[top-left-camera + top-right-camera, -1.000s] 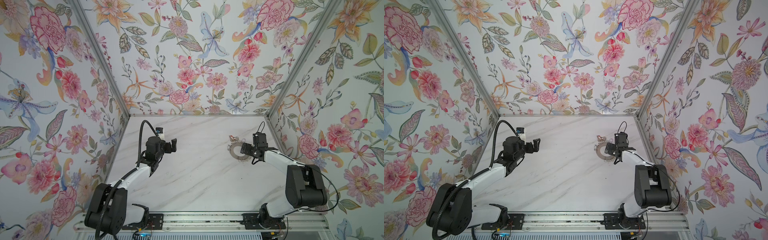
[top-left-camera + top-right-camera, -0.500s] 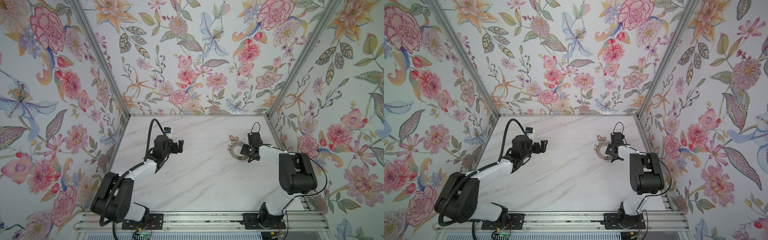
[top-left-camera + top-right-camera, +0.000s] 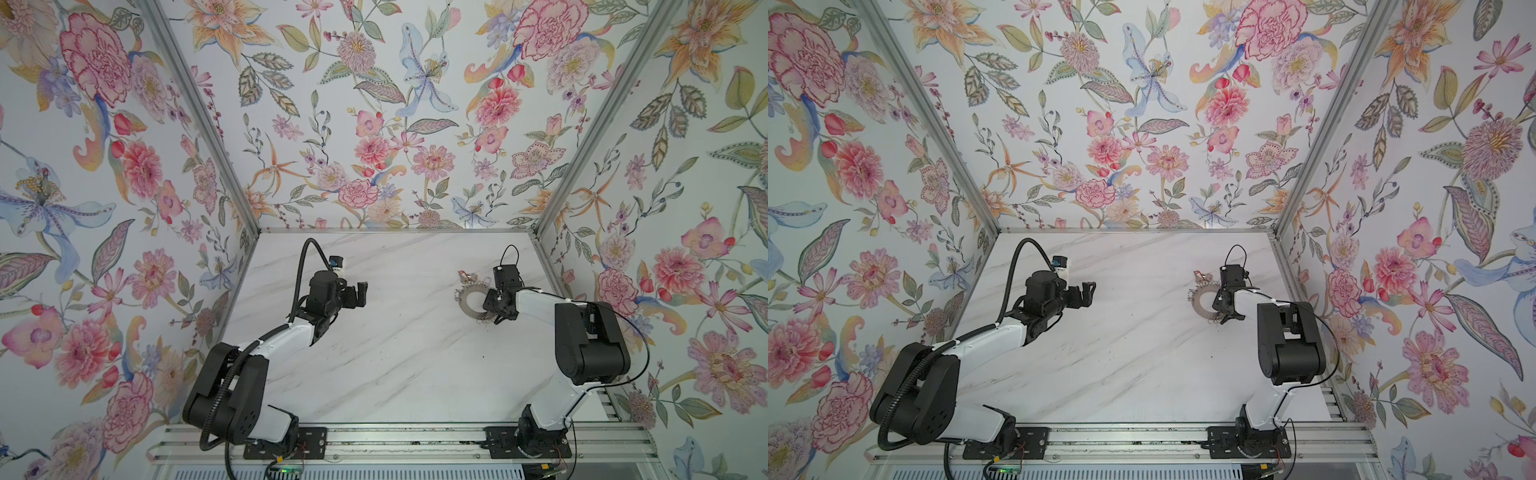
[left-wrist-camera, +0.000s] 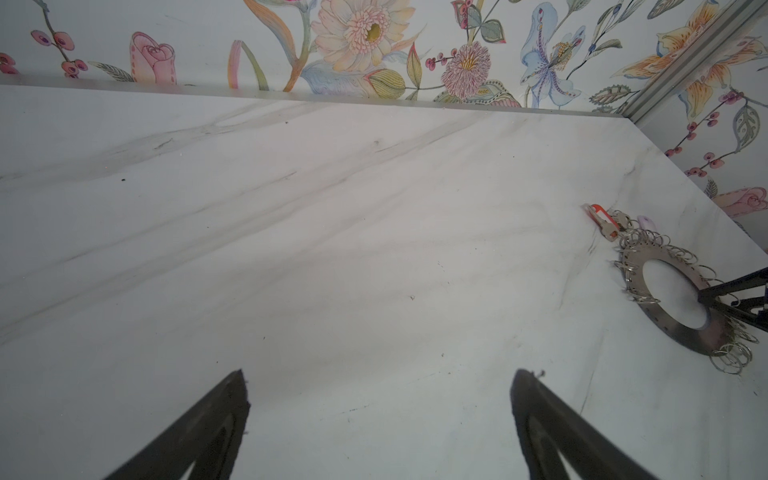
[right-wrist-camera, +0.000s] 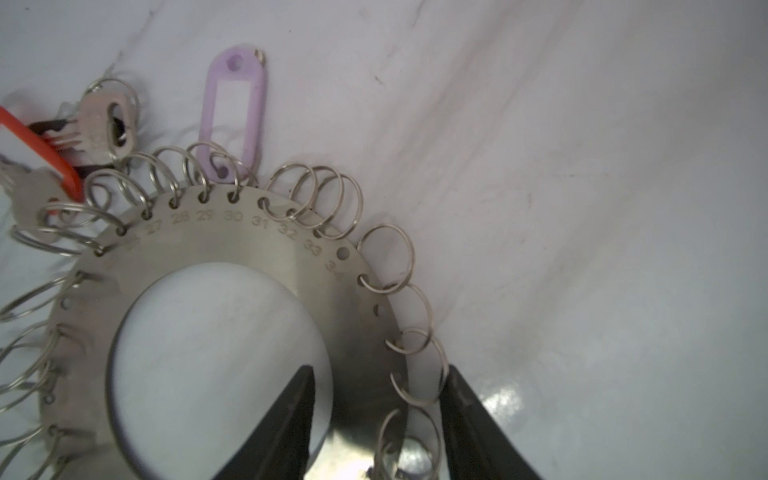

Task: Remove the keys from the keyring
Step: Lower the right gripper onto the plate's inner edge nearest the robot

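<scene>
Keyring (image 5: pixel 249 245): right hand (image 5: pixel 378 370) part-open astride its band, seemingly not gripping; left hand (image 4: pixel 379 374) wide open

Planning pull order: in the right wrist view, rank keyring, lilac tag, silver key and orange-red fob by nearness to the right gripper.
1. keyring, between the fingers of the right gripper.
2. lilac tag, beyond the rim.
3. silver key and orange-red fob, overlapping, too close to call.

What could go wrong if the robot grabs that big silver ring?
The right gripper straddles the keyring band with a wire loop beside its outer finger; squeezing might pinch the loop and slip. The purple tag and silver key sit at the far rim, so lifting could tangle them. The left gripper is open, far away, steadying nothing.
</scene>
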Controlling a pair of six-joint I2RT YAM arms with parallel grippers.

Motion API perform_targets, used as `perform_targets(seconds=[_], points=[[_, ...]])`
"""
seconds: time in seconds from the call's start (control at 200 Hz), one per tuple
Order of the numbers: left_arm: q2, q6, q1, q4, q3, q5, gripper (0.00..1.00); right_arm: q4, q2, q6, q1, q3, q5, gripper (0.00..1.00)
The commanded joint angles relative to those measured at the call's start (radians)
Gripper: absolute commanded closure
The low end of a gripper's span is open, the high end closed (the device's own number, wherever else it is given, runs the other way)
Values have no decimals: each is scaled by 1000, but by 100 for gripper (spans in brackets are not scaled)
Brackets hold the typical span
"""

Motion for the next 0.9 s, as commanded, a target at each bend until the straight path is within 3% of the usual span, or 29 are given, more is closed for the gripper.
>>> perform_targets(seconds=[0.0,0.275,0.575,0.896], points=[[4,13,-7,-25,31,-6,1,-36,-4,4,28,-36,-16,55],[3,20,-8,-51,34,-16,1,-68,-32,-19,115,-89,-14,60],[-10,28,-7,-75,21,-21,1,-65,-85,-12,277,-131,-61,63],[-22,6,-8,-86,-25,23,1,-25,-86,-112,434,-159,-142,65]])
